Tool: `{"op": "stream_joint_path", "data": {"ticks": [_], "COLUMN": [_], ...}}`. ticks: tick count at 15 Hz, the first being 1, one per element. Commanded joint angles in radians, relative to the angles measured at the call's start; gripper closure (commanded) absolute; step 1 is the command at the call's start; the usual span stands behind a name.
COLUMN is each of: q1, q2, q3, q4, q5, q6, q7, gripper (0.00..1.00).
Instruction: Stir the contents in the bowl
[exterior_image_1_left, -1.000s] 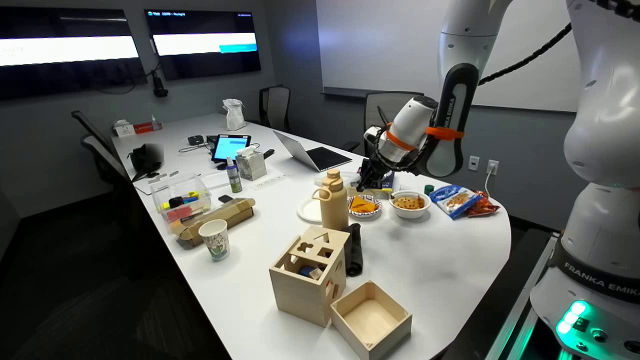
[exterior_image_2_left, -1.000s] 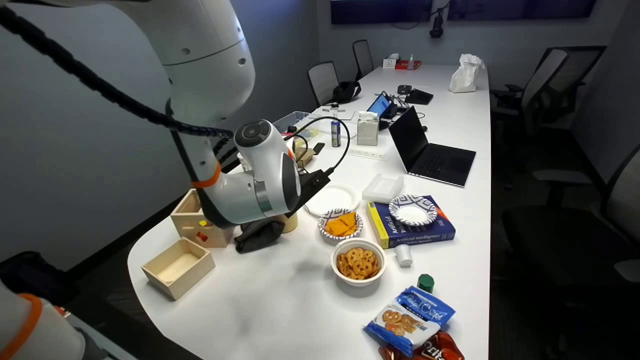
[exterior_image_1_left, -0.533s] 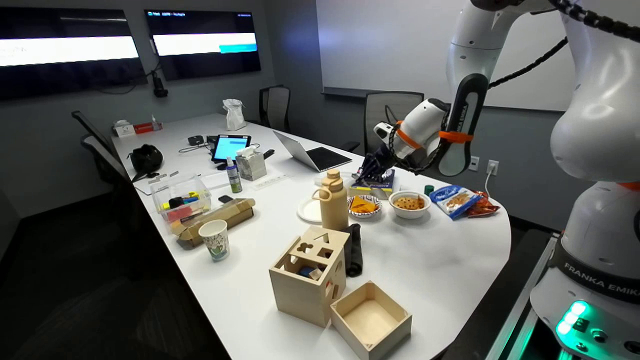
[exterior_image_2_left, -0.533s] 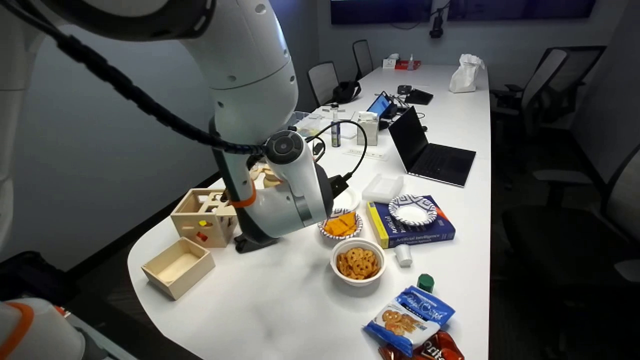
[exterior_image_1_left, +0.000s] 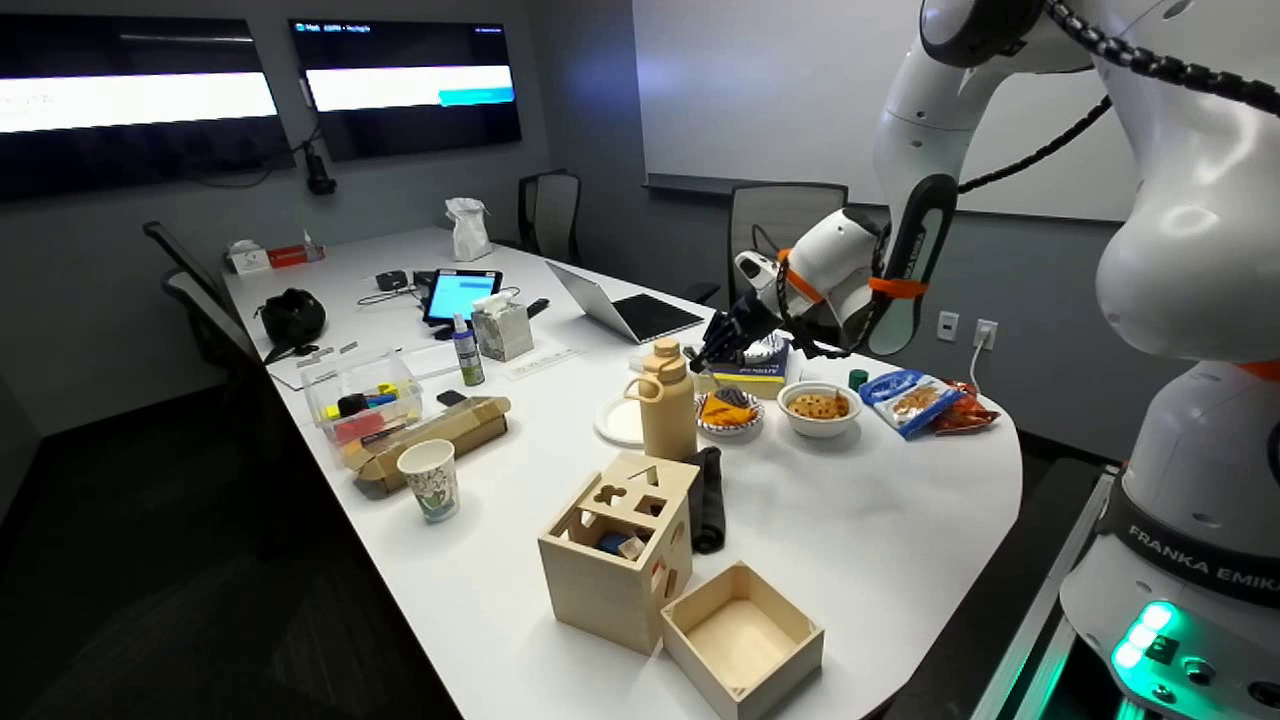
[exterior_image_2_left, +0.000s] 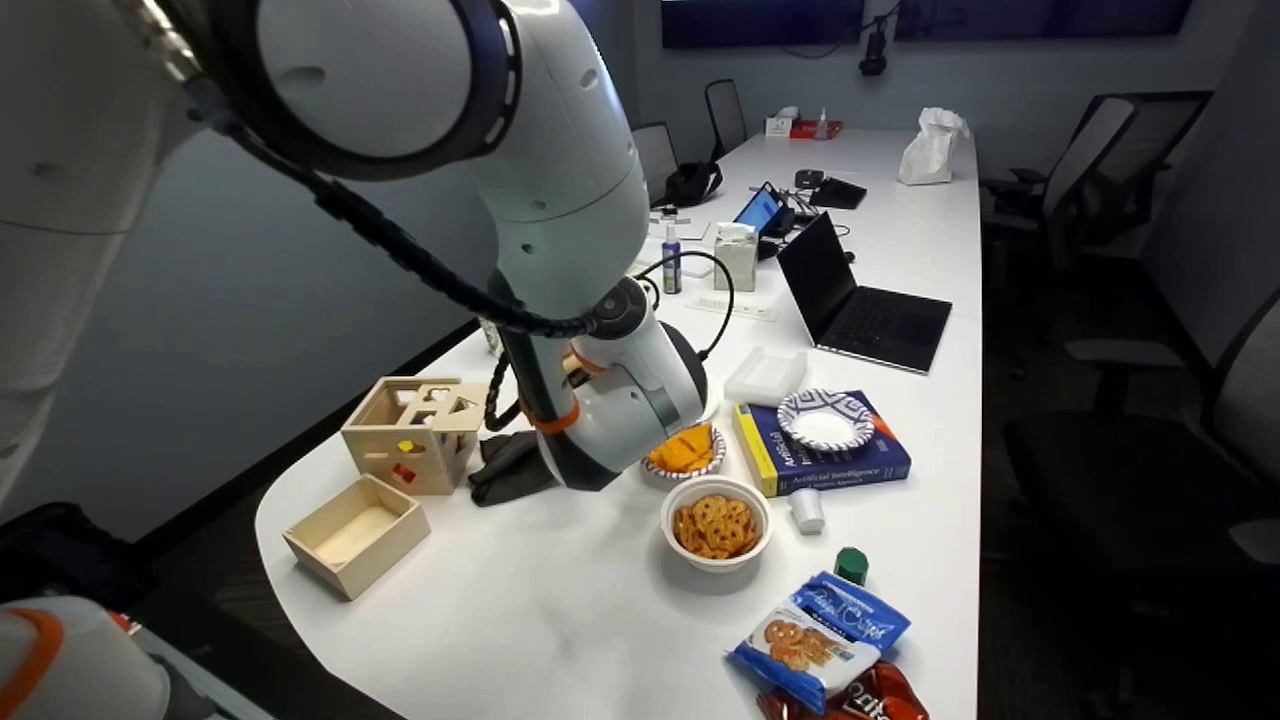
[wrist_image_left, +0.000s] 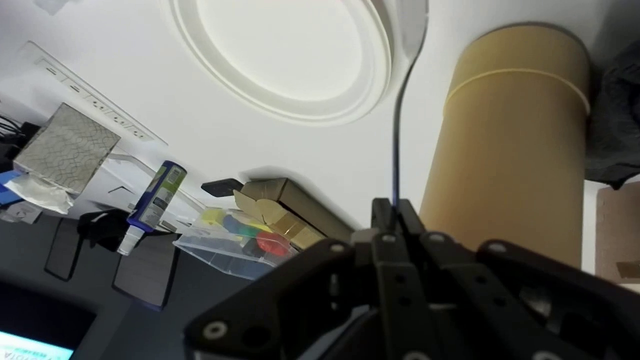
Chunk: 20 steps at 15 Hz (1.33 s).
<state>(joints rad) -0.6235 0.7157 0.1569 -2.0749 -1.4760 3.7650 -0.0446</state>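
The small patterned bowl (exterior_image_1_left: 733, 432) stands on the table with a heap of orange chips (exterior_image_1_left: 716, 412) in it. In the other view the arm partly covers the bowl (exterior_image_2_left: 717, 458); its chips (exterior_image_2_left: 682, 452) show. My gripper (wrist_image_left: 394, 205) is shut on the thin handle of a metal spoon-like utensil (wrist_image_left: 396, 135). In an exterior view the gripper (exterior_image_1_left: 697, 362) is above and left of the bowl, and the utensil's dark head (exterior_image_1_left: 733, 396) shows over the chips. I cannot tell whether it touches them. The wrist view does not show the bowl.
A tan bottle (exterior_image_1_left: 668, 415) stands close beside the bowl, with a white plate (exterior_image_1_left: 618, 424) behind it. A white bowl of pretzel crisps (exterior_image_2_left: 716, 564) stands on the other side. A book (exterior_image_2_left: 850, 470) carries another patterned bowl (exterior_image_2_left: 825, 430). Snack bags (exterior_image_2_left: 820, 640) lie further along.
The arm has swung towards the patterned bowl. The utensil's head has moved from near the white bowl, past the book, to over the orange chips. The bowls have not moved.
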Motion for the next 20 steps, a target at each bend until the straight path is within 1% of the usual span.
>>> {"op": "stream_joint_path", "data": {"ticks": [1, 8, 11, 16, 20], "q1": [-0.001, 0.040, 0.054, 0.051, 0.055], "q2": [0.097, 0.203, 0.232, 0.253, 0.252], "q3": [0.006, -0.013, -0.022, -0.028, -0.061], "q4": [0.152, 0.358, 0.418, 0.467, 0.469], "q5": [-0.119, -0.225, -0.235, -0.202, -0.223], "q6": [0.067, 0.114, 0.112, 0.078, 0.071], "q7": [0.149, 0.335, 0.389, 0.406, 0.463], "gripper": [0.99, 0.99, 0.99, 0.99, 0.99]}}
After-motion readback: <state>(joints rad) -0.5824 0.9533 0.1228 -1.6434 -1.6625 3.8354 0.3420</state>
